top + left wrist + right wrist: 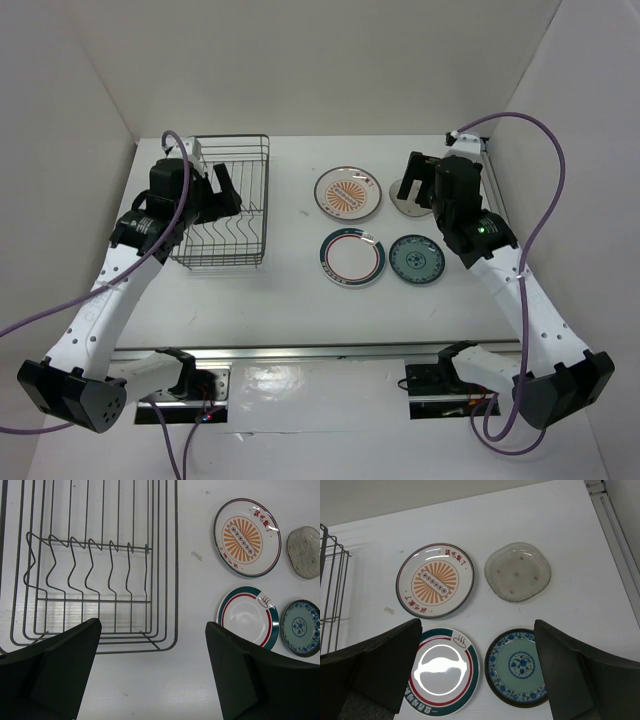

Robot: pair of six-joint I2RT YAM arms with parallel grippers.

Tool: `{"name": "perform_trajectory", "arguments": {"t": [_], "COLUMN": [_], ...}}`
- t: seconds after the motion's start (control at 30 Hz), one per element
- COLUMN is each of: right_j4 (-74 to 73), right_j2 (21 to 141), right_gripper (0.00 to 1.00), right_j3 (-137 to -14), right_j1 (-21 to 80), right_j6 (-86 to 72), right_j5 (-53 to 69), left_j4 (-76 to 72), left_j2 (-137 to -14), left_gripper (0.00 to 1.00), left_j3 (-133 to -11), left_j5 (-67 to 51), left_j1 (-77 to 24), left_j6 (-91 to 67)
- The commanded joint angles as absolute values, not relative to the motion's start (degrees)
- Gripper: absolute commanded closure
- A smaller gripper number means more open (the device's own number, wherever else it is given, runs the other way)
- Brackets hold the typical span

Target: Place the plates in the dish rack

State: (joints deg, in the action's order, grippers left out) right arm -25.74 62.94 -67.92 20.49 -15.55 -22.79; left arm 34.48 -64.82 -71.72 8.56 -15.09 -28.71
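Hovering above the dish rack (220,264), the left gripper (222,187) has its jaws spread wide with nothing between them. From its wrist camera the rack's wire floor and row of upright prongs lie below and ahead, and the rack's near right corner sits in the gap between the two dark fingers (60,670). The right gripper (417,180) is likewise spread fully and holds nothing. It hangs over the far right of the table (290,300), above the pale grey plate (518,571), part of which it hides in the overhead view. All four plates lie flat on the table to the right of the rack, apart from it, in a close two-by-two block. The orange sunburst plate (435,580) is at the far left and the grey one just beside it at the far right. The plate with the red-and-teal ringed rim (441,672) is at the near left, and the teal-green patterned plate (518,666) at the near right. In the right wrist view the two near plates show between that gripper's fingers (375,670), neither of them touched.
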Motion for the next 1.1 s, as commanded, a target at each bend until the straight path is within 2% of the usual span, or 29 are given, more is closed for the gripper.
{"name": "perform_trajectory", "arguments": {"t": [0.0, 0.2, 0.37, 0.43, 0.57, 0.6, 0.87, 1.07], "right_j4": [-23.4, -22.9, -22.8, -19.2, -2.5, 2.6, 0.1, 2.4], "right_j2": [61.3, 61.4, 62.3, 60.1, 50.3, 47.4, 45.4, 43.3], "right_gripper": [0.00, 0.00, 0.00, 0.00, 0.00, 0.00, 0.03, 0.03], "right_j3": [-68.6, -68.0, -65.2, -57.0, -37.6, -34.7, -27.9, -23.9], "right_j1": [20.9, 20.9, 21.4, 22.0, 23.6, 23.6, 29.1, 30.1], "right_j6": [-15.2, -15.7, -21.4, -25.8, -30.3, -32.2, -37.7, -37.0], "right_j5": [-24.2, -23.4, -15.8, -11.9, -4.5, -4.5, -11.2, -10.6], "left_j4": [33.5, 33.5, 32.6, 32.6, 32.6, 32.6, 32.6, 32.6], "left_j2": [-65.0, -65.0, -64.5, -64.5, -64.5, -64.5, -64.5, -64.0], "left_gripper": [0.01, 0.01, 0.01, 0.01, 0.01, 0.01, 0.01, 0.01], "left_j3": [-73.0, -73.0, -72.4, -72.4, -72.4, -72.4, -72.4, -72.4], "left_j5": [7.7, 7.7, 5.4, 4.8, 4.8, 4.8, 4.2, 3.1], "left_j1": [-15.1, -15.1, -15.1, -15.1, -15.1, -15.1, -15.1, -15.1], "left_j6": [-29.0, -29.0, -28.5, -28.5, -28.5, -28.5, -28.5, -28.5]}}
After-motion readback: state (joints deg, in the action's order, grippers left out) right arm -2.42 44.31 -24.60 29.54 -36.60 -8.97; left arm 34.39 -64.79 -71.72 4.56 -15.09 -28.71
